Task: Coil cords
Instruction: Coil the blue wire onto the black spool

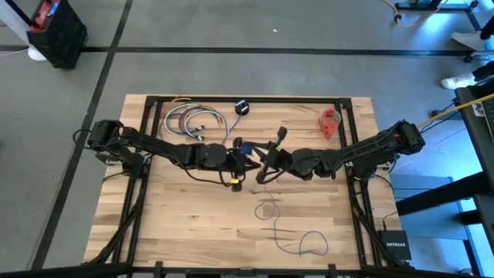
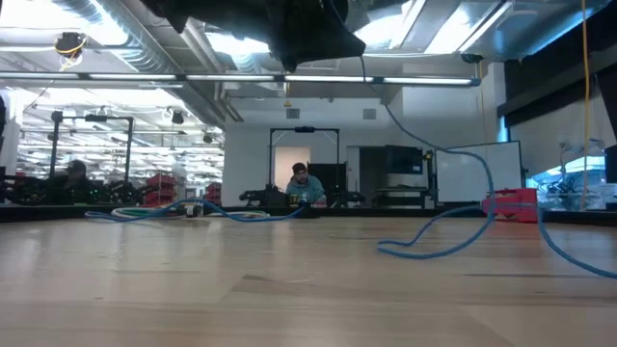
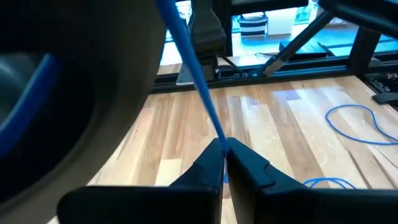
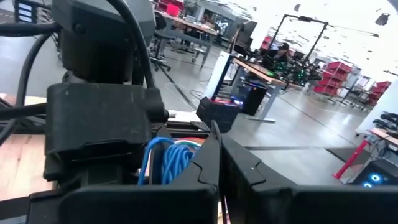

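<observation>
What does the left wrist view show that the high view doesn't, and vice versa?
Left wrist only: close up, the left gripper has its jaws shut on the thin cord, which runs taut up and away.
High only: both arms meeting mid-table, the black spool, the multicoloured cable bundle and the red object.
Both: the wooden table and loose cord loops lying on it.

The wooden counter (image 1: 193, 224) stands on a grey concrete floor (image 1: 231, 73) crossed by dark lines. Beyond the counter's far edge a bright hall opens under strip lights (image 2: 318, 79) and exposed ducting (image 2: 87, 19). A person (image 2: 302, 183) sits before a dark doorway (image 2: 304, 159); a whiteboard (image 2: 482, 173) and red bins (image 2: 164, 183) stand nearby.
</observation>
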Action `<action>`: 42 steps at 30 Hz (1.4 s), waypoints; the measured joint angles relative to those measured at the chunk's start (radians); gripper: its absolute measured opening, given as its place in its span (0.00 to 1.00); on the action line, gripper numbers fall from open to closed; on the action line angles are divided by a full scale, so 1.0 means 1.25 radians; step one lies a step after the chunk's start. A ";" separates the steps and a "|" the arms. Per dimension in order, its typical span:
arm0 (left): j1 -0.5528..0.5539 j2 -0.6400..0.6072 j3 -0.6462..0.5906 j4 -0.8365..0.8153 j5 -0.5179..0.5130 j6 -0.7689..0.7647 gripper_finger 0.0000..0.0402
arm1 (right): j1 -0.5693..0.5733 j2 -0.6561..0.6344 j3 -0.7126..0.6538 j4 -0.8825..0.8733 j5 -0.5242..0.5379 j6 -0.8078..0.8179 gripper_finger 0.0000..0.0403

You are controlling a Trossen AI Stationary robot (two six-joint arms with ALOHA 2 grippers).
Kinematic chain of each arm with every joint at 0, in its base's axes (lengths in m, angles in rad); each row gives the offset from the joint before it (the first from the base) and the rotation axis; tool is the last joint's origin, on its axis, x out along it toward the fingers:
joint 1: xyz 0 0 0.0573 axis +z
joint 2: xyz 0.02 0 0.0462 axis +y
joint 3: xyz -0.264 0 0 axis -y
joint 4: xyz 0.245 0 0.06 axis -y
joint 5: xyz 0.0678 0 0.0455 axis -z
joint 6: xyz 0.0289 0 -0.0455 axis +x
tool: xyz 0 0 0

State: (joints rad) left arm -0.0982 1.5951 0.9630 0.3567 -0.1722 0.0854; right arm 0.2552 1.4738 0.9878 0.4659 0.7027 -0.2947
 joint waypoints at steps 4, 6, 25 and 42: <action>-0.004 0.001 0.000 0.023 0.000 -0.007 0.02 | 0.000 0.000 0.000 0.001 0.004 0.000 0.02; -0.015 -0.002 0.000 0.030 -0.002 -0.009 0.02 | 0.000 0.000 0.000 -0.010 0.016 0.000 0.02; -0.042 -0.014 -0.002 0.159 -0.190 -0.017 0.01 | -0.001 0.009 0.000 0.011 0.045 0.064 0.01; -0.037 -0.013 -0.002 0.118 -0.200 -0.014 0.02 | 0.000 -0.013 0.025 0.036 -0.009 0.066 0.01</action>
State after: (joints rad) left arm -0.1442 1.5787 0.9611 0.5038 -0.4223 0.0677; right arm 0.2550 1.4570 1.0191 0.5106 0.6910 -0.2123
